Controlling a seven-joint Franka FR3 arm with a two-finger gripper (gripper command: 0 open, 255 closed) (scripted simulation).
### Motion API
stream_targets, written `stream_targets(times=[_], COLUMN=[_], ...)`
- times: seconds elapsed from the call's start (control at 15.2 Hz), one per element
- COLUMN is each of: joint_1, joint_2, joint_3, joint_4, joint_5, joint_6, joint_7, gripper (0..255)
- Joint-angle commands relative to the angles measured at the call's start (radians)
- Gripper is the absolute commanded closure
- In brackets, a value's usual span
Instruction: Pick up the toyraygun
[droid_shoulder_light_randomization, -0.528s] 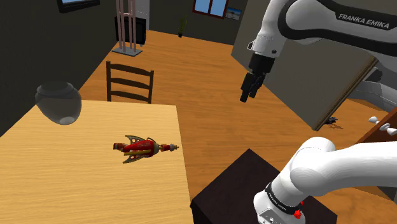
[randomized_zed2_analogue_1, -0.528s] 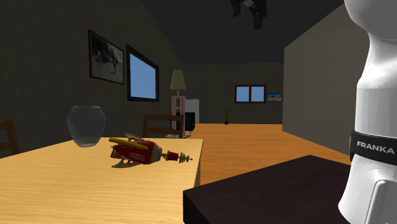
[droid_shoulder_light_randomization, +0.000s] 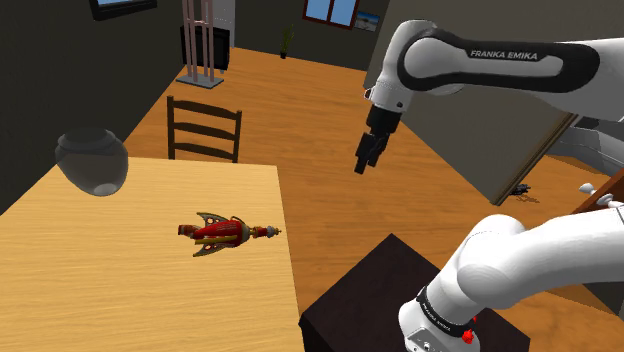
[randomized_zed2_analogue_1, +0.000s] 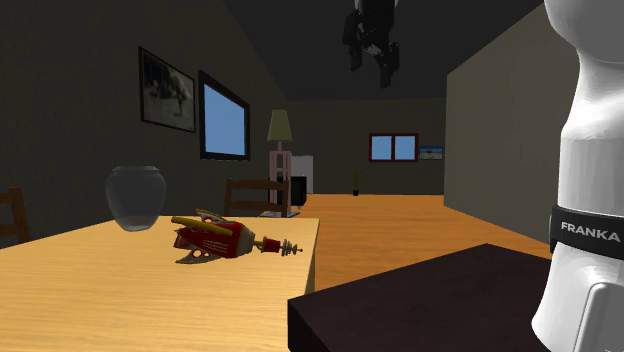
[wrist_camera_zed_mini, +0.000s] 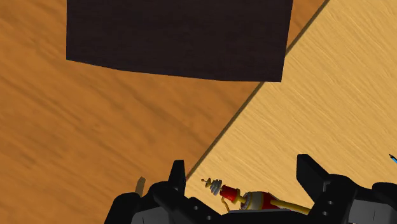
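In the shoulder view, the toy raygun (droid_shoulder_light_randomization: 225, 232) is laid on the table (droid_shoulder_light_randomization: 100, 300) near its right edge; a vase (droid_shoulder_light_randomization: 92, 160) is set farther left; a chair (droid_shoulder_light_randomization: 204, 128) is placed behind the table.

Bare tabletop (droid_shoulder_light_randomization: 120, 290) lies all round the toy raygun (droid_shoulder_light_randomization: 226, 232); the grey vase (droid_shoulder_light_randomization: 92, 160) stands well apart from it

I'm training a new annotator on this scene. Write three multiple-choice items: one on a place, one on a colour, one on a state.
1. Where does the toy raygun lie? A on the table; B on the floor; C on the chair.
2. Its body's main colour? A blue; B red; C green.
3. The gripper has its jaws: A shut on the raygun; B shut on nothing; C open.
Answers: A, it rests on the table; B, red with gold fins; C, the jaws stand apart in the wrist view.
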Motion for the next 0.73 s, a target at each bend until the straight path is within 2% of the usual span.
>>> stream_targets(times=[0.0,0.66], joint_1=[0.011,0.074], joint_2=[0.059,0.409], joint_3=[-0.01,-0.052], joint_4=[-0.01,0.015], joint_5=[0.015,0.133], joint_6=[0.067,0.361], joint_7=[-0.034,-0.238], gripper=[0,0])
